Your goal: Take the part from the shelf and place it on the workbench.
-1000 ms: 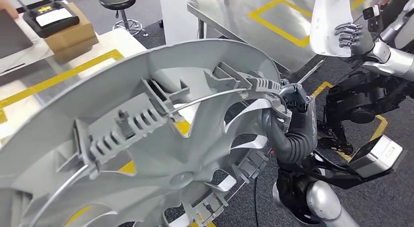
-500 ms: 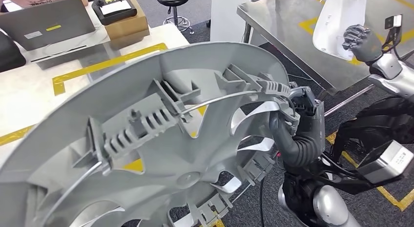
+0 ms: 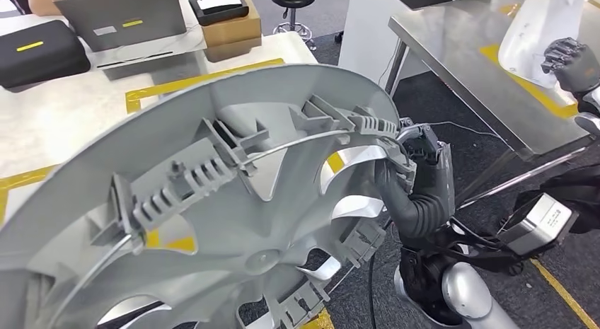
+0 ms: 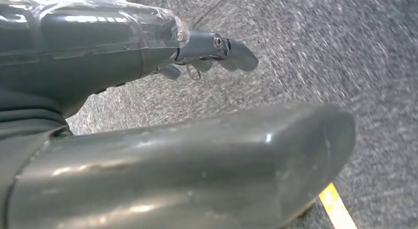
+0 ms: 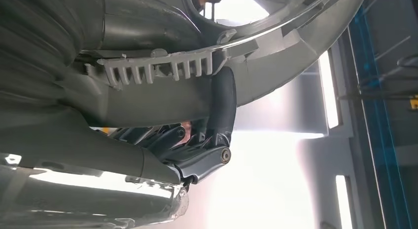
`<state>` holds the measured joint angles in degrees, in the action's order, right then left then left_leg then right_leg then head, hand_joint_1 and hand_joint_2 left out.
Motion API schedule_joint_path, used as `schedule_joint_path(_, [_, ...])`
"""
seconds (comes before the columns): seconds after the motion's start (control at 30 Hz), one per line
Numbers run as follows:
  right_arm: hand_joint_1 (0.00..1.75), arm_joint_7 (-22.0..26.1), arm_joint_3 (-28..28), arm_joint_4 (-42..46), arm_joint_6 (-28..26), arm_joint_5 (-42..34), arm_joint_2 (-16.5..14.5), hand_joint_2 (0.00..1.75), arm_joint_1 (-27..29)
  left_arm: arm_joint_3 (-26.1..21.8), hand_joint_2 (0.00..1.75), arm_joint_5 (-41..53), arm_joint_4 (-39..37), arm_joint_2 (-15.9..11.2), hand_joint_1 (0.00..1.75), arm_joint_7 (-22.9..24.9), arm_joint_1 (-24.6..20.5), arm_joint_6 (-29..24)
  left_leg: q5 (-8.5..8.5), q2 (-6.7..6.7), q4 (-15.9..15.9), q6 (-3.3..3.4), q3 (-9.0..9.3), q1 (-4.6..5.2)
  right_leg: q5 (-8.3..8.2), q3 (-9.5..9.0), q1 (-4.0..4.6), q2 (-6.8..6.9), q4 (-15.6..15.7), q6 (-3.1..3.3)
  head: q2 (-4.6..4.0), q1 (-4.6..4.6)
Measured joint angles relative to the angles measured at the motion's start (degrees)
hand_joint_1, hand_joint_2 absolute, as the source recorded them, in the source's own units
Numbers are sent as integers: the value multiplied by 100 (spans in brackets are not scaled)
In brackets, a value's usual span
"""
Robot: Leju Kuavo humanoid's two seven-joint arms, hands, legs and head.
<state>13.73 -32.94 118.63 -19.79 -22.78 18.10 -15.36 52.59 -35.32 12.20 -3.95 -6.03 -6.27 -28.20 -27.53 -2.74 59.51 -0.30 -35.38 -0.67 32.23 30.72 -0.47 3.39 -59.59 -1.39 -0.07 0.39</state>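
1. The right hand grips a large grey wheel cover by the rim on its right side. In the right wrist view, dark fingers hook over the edge next to a toothed clip.
2. The wheel cover is held up in the air close to the head camera, inner side toward it, showing ribs, clips and a wire ring. It is over the near edge of a white table marked with yellow tape, and touches no surface.
3. The left hand hangs over grey carpet, fingers stretched out, holding nothing.
4. A steel workbench stands far right, well apart from the cover. A white panel stands there, with another dark hand on it.
5. At the far side of the white table are a laptop, a black case and a cardboard box.
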Motion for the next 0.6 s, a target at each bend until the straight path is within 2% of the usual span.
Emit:
schedule_joint_path(0.07, [162,0,3,-1,-1,1,3,175,24,0,0,1,0,-5,0,0,-14,2,16,138,-4,54,-5,7,380,271,-8,-247,-662,-15,0,46])
schedule_joint_path(0.1, [162,0,3,-2,-3,-1,4,175,43,0,0,2,0,-4,0,1,-19,3,23,214,-3,71,-10,18,552,450,-3,-286,-1066,-5,0,72])
schedule_joint_path(0.13, [162,0,4,-3,-6,-1,4,175,63,0,0,3,0,-3,0,2,-20,4,29,295,-2,85,-13,30,640,592,0,-301,-1374,13,0,95])
schedule_joint_path(0.17, [162,0,4,-4,-10,-2,4,175,80,0,0,4,0,-2,0,3,-17,4,35,384,-1,94,-14,42,606,650,3,-312,-1480,40,0,115])
schedule_joint_path(0.2, [162,0,4,-4,-14,-2,4,175,91,0,0,5,0,-2,0,4,-14,4,41,475,-1,99,-11,51,458,608,7,-332,-1356,78,0,135])
schedule_joint_path(0.23, [162,0,5,-4,-17,-2,4,175,97,0,0,6,0,-2,0,5,-13,4,48,566,-1,99,-7,56,230,482,15,-384,-1038,122,0,154])
schedule_joint_path(0.3, [162,0,7,-2,-19,-2,4,175,103,1,0,9,0,8,0,4,-15,4,69,730,2,79,-15,54,-149,180,30,-614,-289,210,0,176])
schedule_joint_path(0.33, [162,-1,8,-1,-19,-2,4,175,106,1,0,11,0,15,0,3,-16,4,86,799,5,53,-37,45,-226,83,41,-704,-43,237,0,183])
schedule_joint_path(0.37, [162,-4,9,-1,-20,-1,4,175,109,2,0,11,0,22,0,1,-14,4,108,866,5,20,-68,31,-233,37,49,-747,79,252,0,192])
schedule_joint_path(0.43, [162,-12,9,1,-31,9,4,175,111,5,0,11,0,27,0,-2,3,4,148,956,0,-55,-121,11,-237,6,47,-648,175,253,0,211])
schedule_joint_path(0.47, [162,-20,9,-1,-38,21,4,175,111,8,0,10,0,28,0,-2,14,4,125,847,25,-83,-150,24,-262,-11,37,-580,225,254,0,209])
schedule_joint_path(0.5, [162,-27,9,1,-45,35,3,175,114,9,0,9,0,28,0,-3,19,4,39,671,123,-107,-202,39,-294,-27,30,-513,275,261,0,185])
schedule_joint_path(0.57, [162,-41,8,-3,-54,54,2,175,129,11,0,5,1,29,0,-4,14,4,-305,300,647,-150,-440,47,-331,-42,31,-368,330,275,0,118])
schedule_joint_path(0.6, [162,-45,7,-7,-57,56,2,175,139,11,0,4,1,30,0,-5,9,5,-488,251,1014,-178,-599,28,-333,-38,35,-293,329,281,0,77])
